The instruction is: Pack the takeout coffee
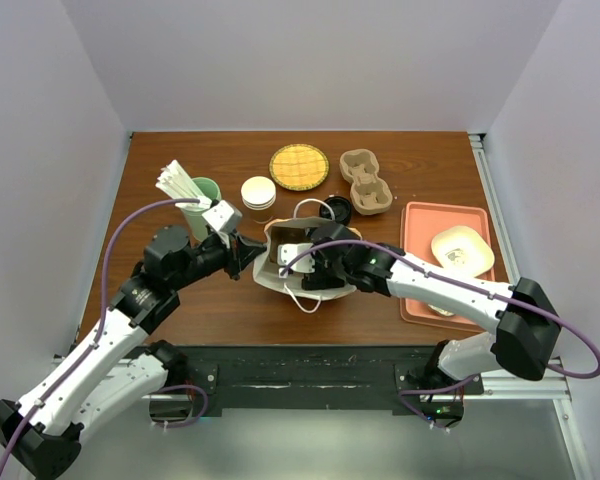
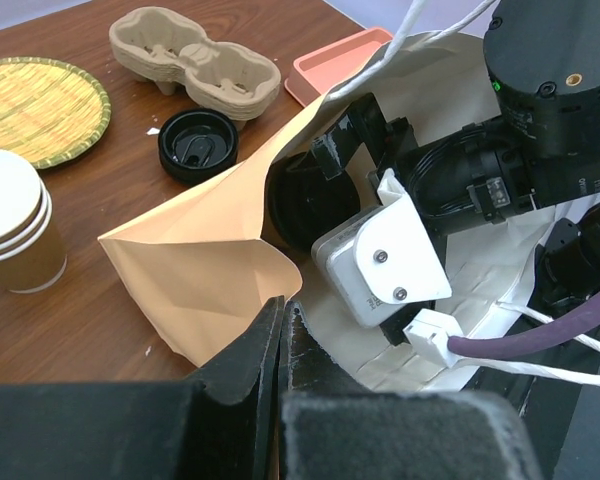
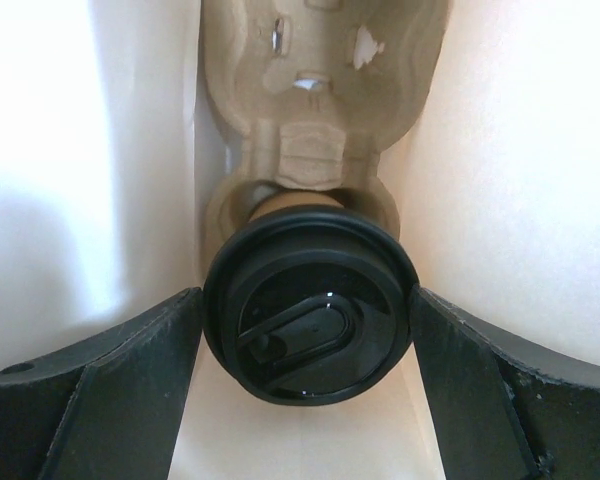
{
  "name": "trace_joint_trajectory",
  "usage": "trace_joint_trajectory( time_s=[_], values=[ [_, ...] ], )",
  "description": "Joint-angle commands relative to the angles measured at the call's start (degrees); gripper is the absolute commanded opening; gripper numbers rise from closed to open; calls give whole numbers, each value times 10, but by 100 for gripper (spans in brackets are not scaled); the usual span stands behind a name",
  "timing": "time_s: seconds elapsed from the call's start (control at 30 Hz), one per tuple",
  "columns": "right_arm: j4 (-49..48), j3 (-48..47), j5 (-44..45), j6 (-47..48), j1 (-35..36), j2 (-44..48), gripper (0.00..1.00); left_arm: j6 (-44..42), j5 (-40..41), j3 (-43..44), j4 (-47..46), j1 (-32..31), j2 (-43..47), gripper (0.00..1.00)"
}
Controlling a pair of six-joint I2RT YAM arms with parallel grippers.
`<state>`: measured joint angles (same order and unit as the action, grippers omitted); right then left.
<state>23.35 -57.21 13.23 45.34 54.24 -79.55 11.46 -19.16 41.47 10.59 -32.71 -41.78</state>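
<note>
The takeout coffee (image 3: pixel 308 315), a brown cup with a black lid, stands in a pulp carrier (image 3: pixel 320 90) inside the paper bag (image 1: pixel 280 235). My right gripper (image 3: pixel 308 300) reaches down into the bag. Its fingers (image 3: pixel 130 380) flank the lid closely on both sides, spread wide and open. In the top view the right gripper (image 1: pixel 315 265) sits in the bag's mouth and hides the cup. My left gripper (image 2: pixel 283 305) is shut on the bag's left rim (image 2: pixel 210 260) and holds the mouth apart; in the top view the left gripper (image 1: pixel 250 255) is at the bag's left side.
A loose black lid (image 1: pixel 335 210) lies just behind the bag. Behind it are a second pulp carrier (image 1: pixel 366 180), a woven yellow mat (image 1: pixel 299 167), stacked paper cups (image 1: pixel 258 193) and a green cup of white sticks (image 1: pixel 195 205). A pink tray (image 1: pixel 420 215) holding a white dish (image 1: pixel 461 249) is at the right.
</note>
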Motion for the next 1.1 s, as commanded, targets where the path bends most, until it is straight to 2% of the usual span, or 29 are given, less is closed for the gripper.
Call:
trace_joint_trajectory(
  time_s=[0.0,1.07],
  values=[
    [8,-33,-24,-7,-4,15,86,7,5,33,-4,-1,-6,0],
    [56,-102,-90,-27,-33,2,89,-5,22,99,73,-2,-38,0]
  ],
)
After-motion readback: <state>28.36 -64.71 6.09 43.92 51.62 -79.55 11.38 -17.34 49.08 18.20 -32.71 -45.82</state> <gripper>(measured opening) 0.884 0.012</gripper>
